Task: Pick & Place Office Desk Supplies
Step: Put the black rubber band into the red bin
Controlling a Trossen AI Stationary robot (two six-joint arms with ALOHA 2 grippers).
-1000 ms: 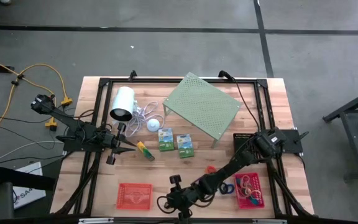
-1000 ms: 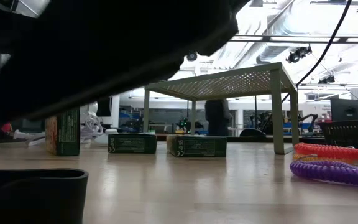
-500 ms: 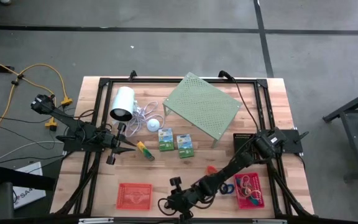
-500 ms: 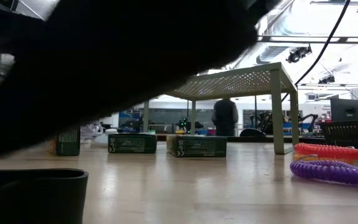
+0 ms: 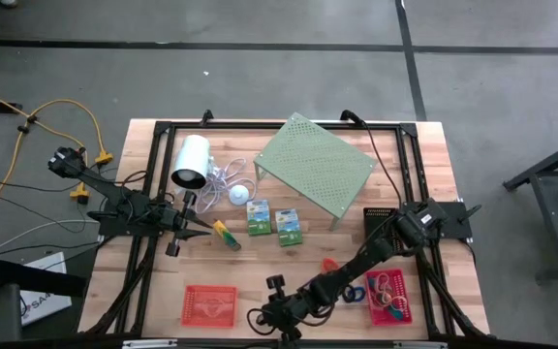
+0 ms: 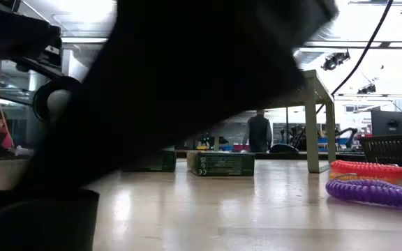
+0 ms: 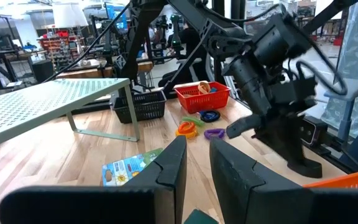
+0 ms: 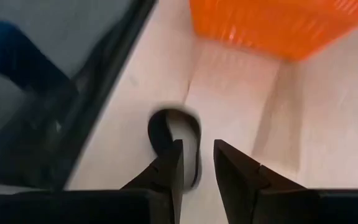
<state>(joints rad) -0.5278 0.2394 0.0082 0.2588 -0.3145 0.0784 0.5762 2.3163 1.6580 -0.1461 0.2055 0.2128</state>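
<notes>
Dark rubber-band loop (image 8: 174, 140) on table by red basket (image 8: 284, 25), right gripper (image 8: 196, 163) slightly parted over it, left gripper (image 7: 197, 163) narrowly parted, empty.

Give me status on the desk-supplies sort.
Done: the pink basket already holds several bands. In hand: the right gripper, jaws apart, is at a dark rubber-band loop beside the red basket, apparently not gripped yet. Left: two green-white boxes, another box standing on its edge and loose coils lie on the table; the left gripper waits by the box on its edge.

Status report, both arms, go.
Right gripper low at the table's front edge, jaws around a dark rubber band. Left gripper waiting by the box standing on its edge. Nothing blocking.
</notes>
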